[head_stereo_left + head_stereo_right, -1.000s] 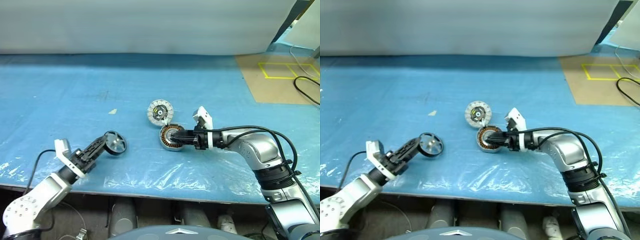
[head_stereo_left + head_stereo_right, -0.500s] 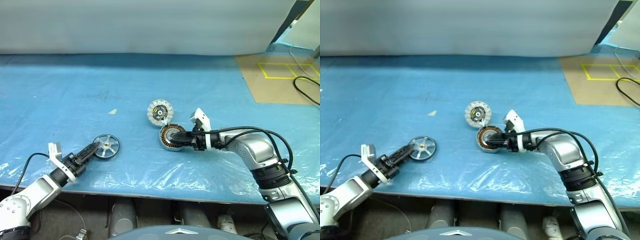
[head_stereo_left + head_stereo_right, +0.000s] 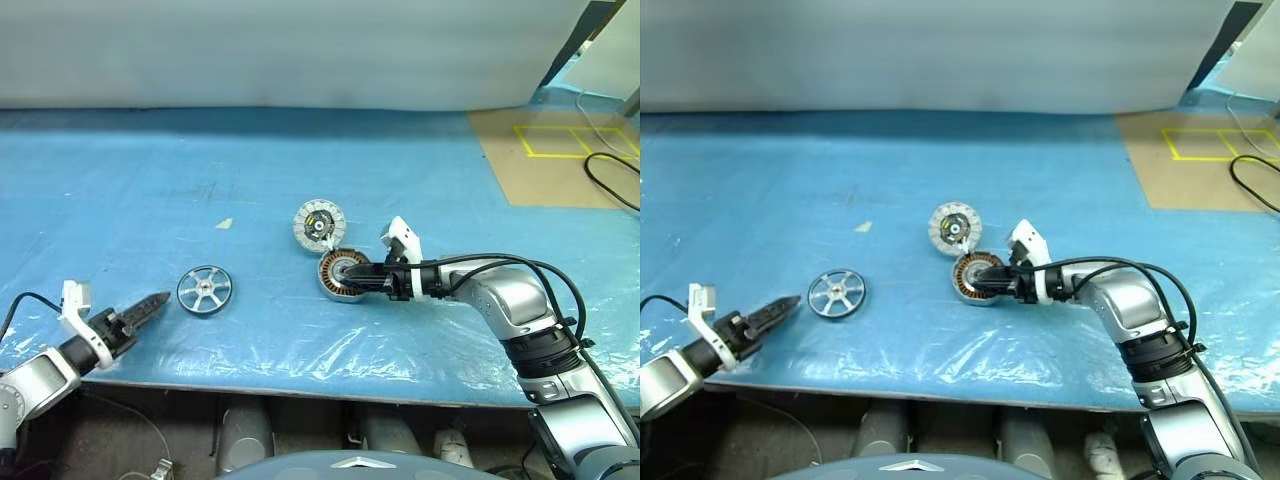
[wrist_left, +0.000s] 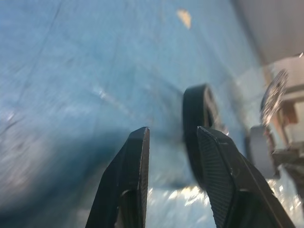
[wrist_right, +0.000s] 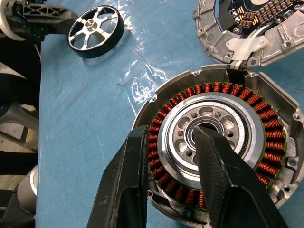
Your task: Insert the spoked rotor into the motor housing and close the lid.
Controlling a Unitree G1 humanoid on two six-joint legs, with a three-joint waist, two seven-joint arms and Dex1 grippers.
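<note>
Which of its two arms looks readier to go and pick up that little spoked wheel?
The left: its pincer sits just beside the spoked rotor, open and empty. The right pincer is over the motor housing.

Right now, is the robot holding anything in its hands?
Left hand holds nothing; the spoked wheel lies loose on the table. Right hand rests over the copper motor's silver hub; a grip cannot be told.

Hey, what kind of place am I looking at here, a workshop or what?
Probably a robot test lab or workshop: motor parts such as the motor housing lie on a bench under blue plastic sheeting, with yellow floor tape beyond.
</note>
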